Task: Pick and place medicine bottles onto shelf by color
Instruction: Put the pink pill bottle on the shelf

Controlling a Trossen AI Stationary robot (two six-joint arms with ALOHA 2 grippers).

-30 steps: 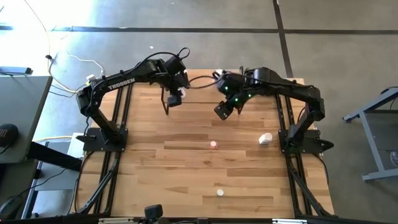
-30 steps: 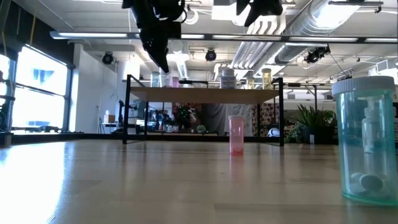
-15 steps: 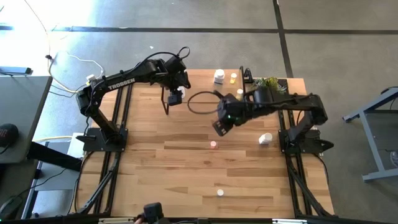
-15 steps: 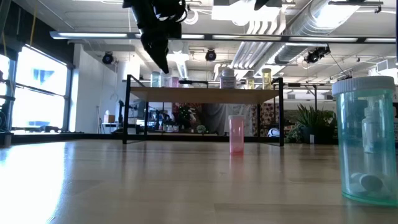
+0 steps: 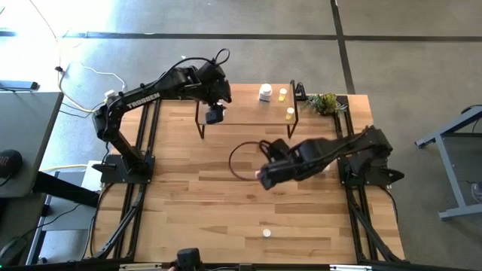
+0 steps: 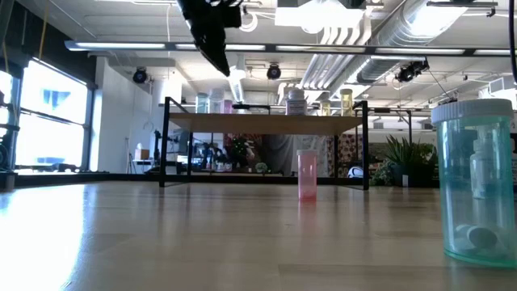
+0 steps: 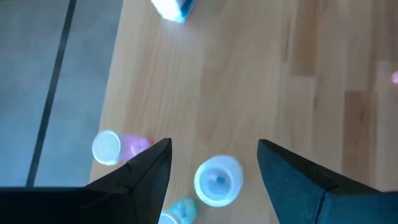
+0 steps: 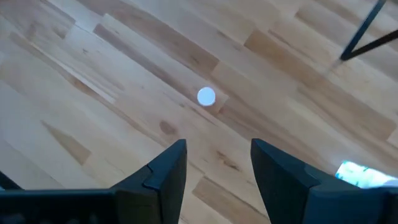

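The shelf [image 6: 266,123] stands at the table's far side, and several small bottles stand on it, among them a white-capped one [image 5: 265,92]. My left gripper [image 5: 215,113] hangs open and empty over the shelf's left end. Below its fingers [image 7: 214,144] stand a white-capped bottle [image 7: 217,180] and a pink one [image 7: 115,148]. My right gripper [image 5: 263,177] is open and empty over the table's middle. Ahead of it [image 8: 217,144] a white-capped bottle [image 8: 206,96] stands on the table. A pink bottle [image 6: 307,174] stands upright mid-table, and a green-tinted one [image 6: 477,186] stands near the front edge.
A small green plant [image 5: 325,102] sits at the far right corner. A black cable loop [image 5: 239,159] hangs beside my right arm. A pale bottle [image 8: 364,174] sits to the right of my right gripper. The white-capped bottle also shows near the front edge [image 5: 266,232], with bare wood to its left.
My right gripper has swung from over the shelf toward the table's near edge and down to the table's middle, staying open. My left gripper has risen a little over the shelf's left end. No bottle has moved.
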